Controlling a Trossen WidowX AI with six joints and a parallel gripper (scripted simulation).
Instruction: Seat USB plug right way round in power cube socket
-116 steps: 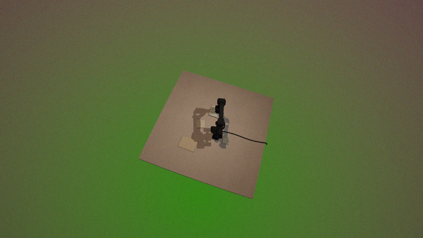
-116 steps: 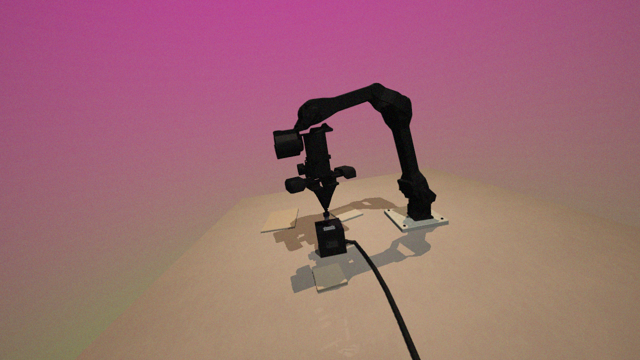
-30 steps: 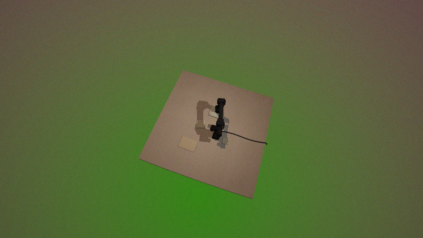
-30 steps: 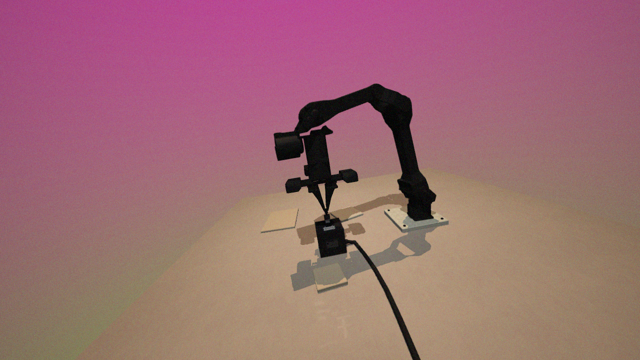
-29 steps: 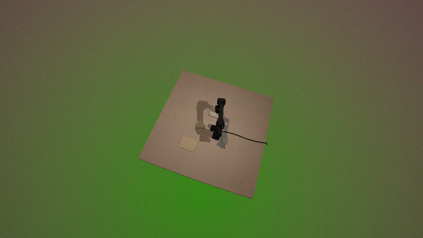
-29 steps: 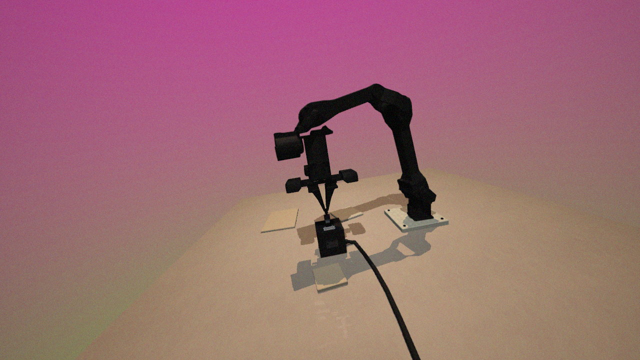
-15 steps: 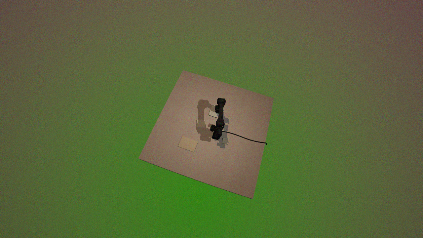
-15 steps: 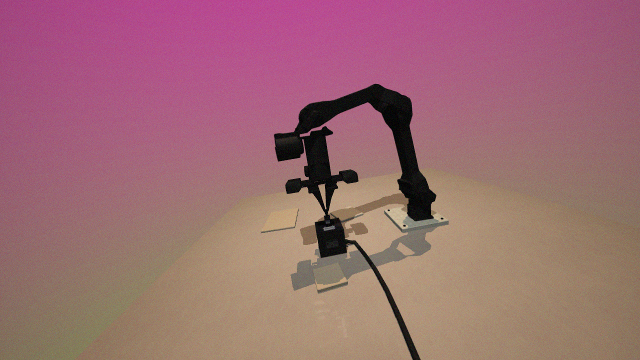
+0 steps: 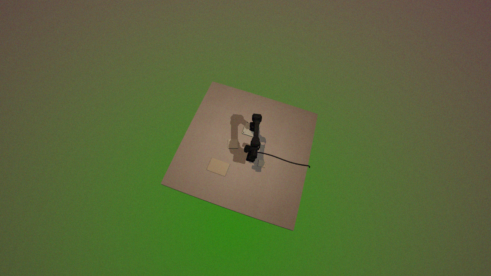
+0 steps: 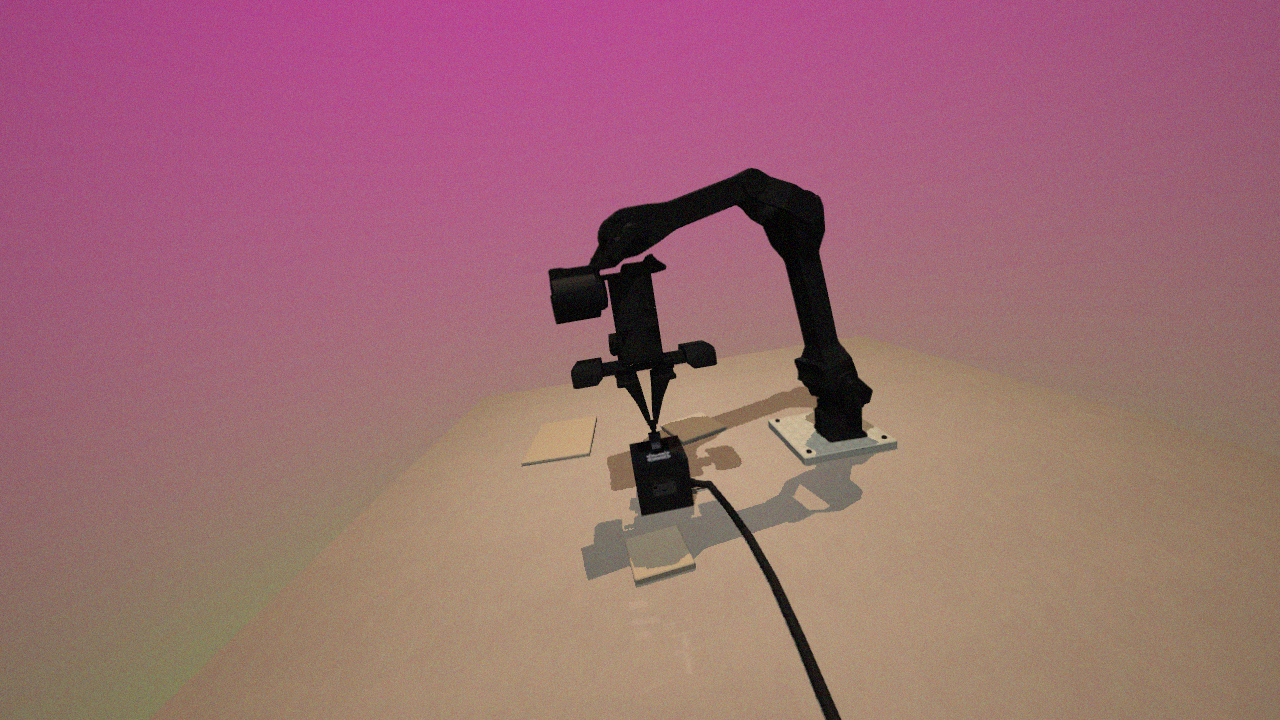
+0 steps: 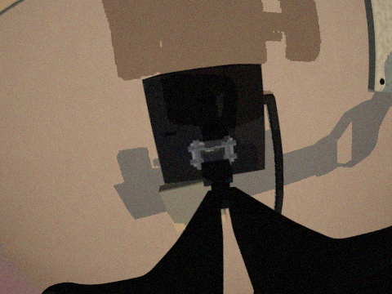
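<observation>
The black power cube (image 10: 662,488) (image 11: 173,153) stands upright on the table. The socket's grey outline (image 10: 658,456) (image 11: 196,156) shows on its top. In the top view the arm hides the cube. My gripper (image 10: 654,428) (image 11: 222,196) points down over the cube, shut on the small black USB plug (image 10: 655,441) (image 11: 217,171). The plug is upright at the socket outline, with its black body standing above the cube's top. The plug's body and shadow hide the socket opening, so how deep its tip sits and which way round it is cannot be told.
A black cable (image 9: 281,158) (image 10: 760,546) (image 11: 278,151) runs from the cube's side to the table edge. Flat beige tiles lie around the cube, a large one (image 9: 218,167) (image 10: 562,440) and two smaller ones (image 10: 660,553) (image 11: 184,204). The pale arm base plate (image 10: 792,437) (image 11: 381,41) is behind.
</observation>
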